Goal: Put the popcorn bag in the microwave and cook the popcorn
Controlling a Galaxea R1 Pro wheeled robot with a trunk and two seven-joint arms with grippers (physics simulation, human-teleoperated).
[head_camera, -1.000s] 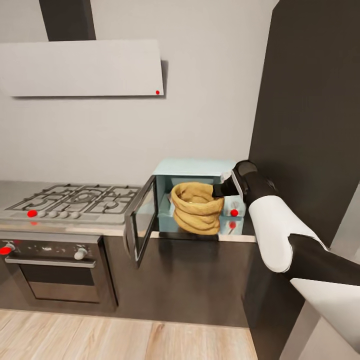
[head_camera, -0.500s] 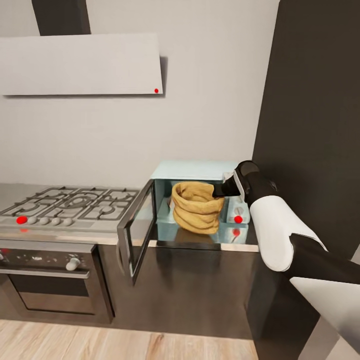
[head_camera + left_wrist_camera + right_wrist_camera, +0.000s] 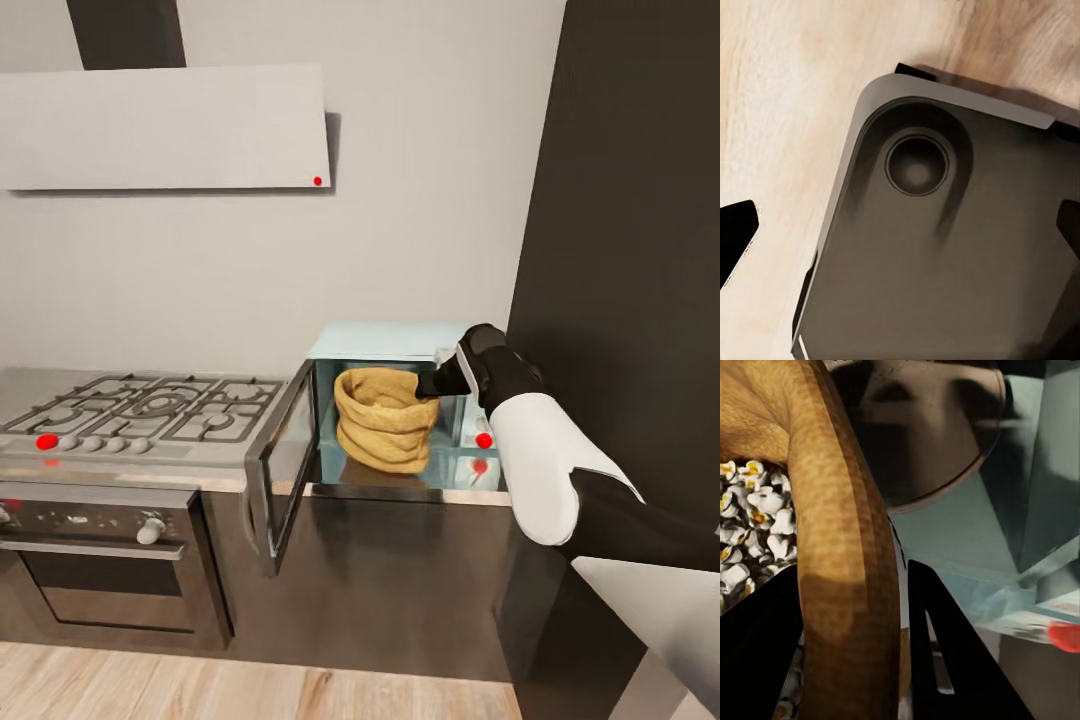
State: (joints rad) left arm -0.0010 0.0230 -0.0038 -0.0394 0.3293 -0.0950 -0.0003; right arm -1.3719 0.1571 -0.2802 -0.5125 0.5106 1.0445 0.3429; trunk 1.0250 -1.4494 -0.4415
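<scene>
Popcorn bag (image 3: 381, 420) wrinkled, holding popcorn (image 3: 754, 525).

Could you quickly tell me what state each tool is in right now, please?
Left tool: cannot be told.
Right tool: closed on the rim of the popcorn bag, inside the microwave.

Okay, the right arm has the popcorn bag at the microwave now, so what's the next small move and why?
Probably ease the bag a little deeper, then let go. The right gripper has its fingers on either side of the rim, apparently clamping it, and the bag sits inside the open microwave near the front. The door cannot close until the arm is out.
</scene>
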